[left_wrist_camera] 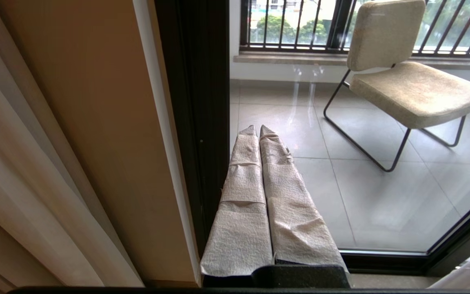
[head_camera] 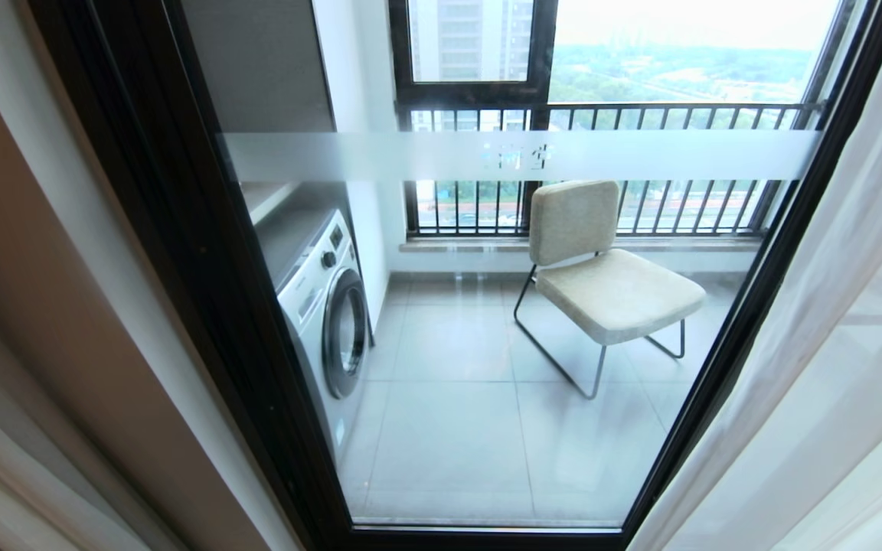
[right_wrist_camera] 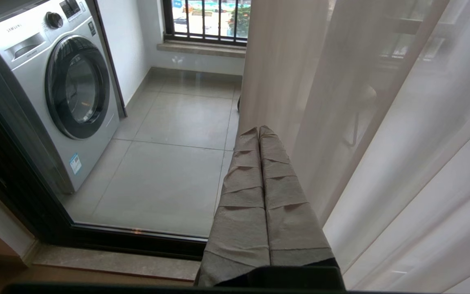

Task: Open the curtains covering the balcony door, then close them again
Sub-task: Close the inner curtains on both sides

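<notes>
While both arms hang parked and out of the head view, the right gripper [right_wrist_camera: 258,130] has its wrapped fingers [right_wrist_camera: 245,192] pressed flat together, clenched on nothing and touching nothing. Just beside it, on the right, hangs the white sheer curtain [right_wrist_camera: 382,134], its folds running straight up and down from above to the floor, so its long axis is vertical and its free edge faces the gripper. In the head view that sheer curtain [head_camera: 831,321] covers only the right margin of the glass.

The left gripper [left_wrist_camera: 258,130] is likewise clenched and empty, its fingers [left_wrist_camera: 243,204] pointing at the glass just right of the black door frame [left_wrist_camera: 196,122]. Farther left, past a tan wall strip [left_wrist_camera: 108,134], the thick pale curtain [left_wrist_camera: 23,175] hangs gathered in vertical pleats, well apart from that gripper.

The balcony door [head_camera: 502,321] lies straight ahead and nearly bare: through its glass, under the frosted band [head_camera: 517,155], show a washing machine [head_camera: 326,306] on the left and a padded chair [head_camera: 602,260] farther right.

Judging from how things lie, the curtains stand open and the closing remains. The right arm looks nearer its curtain; it would need to unclench, reach right to the sheer's edge, grip it and draw it leftward across the glass.
</notes>
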{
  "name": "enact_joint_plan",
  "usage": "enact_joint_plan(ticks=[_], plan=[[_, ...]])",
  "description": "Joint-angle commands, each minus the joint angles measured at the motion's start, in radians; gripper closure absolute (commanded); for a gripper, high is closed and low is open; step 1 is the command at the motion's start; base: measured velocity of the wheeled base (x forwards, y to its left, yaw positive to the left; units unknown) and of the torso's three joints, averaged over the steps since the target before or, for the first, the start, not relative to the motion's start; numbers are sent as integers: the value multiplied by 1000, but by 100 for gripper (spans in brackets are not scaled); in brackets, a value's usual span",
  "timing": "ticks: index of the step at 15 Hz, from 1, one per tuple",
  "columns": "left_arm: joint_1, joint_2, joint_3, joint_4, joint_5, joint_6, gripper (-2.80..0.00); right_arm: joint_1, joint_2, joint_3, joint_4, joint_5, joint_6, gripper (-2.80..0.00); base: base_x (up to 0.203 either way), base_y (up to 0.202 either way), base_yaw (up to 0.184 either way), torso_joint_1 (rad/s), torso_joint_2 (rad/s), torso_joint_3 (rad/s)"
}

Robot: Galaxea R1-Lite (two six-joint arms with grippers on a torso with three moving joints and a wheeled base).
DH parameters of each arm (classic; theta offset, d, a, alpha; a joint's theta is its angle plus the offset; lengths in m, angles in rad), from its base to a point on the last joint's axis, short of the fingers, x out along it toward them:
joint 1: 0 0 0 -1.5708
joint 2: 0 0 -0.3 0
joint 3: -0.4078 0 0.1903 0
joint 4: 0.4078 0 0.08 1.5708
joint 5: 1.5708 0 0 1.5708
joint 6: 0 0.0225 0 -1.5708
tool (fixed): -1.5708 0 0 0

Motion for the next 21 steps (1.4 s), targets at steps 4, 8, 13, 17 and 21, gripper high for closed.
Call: enact_joint_plan(ticks=[4,8,13,17,21], plan=[[0,0,0,1,1,-1,0,0,0,0,0,1,-1,0,0,0,0,0,0,0],[0,0,0,1,2,-1,0,0,0,0,0,1,-1,0,0,0,0,0,0,0],[0,0,0,1,9,-2,0,0,0,0,0,1,-1,0,-1,135,0,2,2,3],[0,0,0,1,10,-2,0,0,0,0,0,1,-1,0,0,192,0,1,4,2],[0,0,0,1,8,-2,0,0,0,0,0,1,-1,0,0,67,1,0,1,0]])
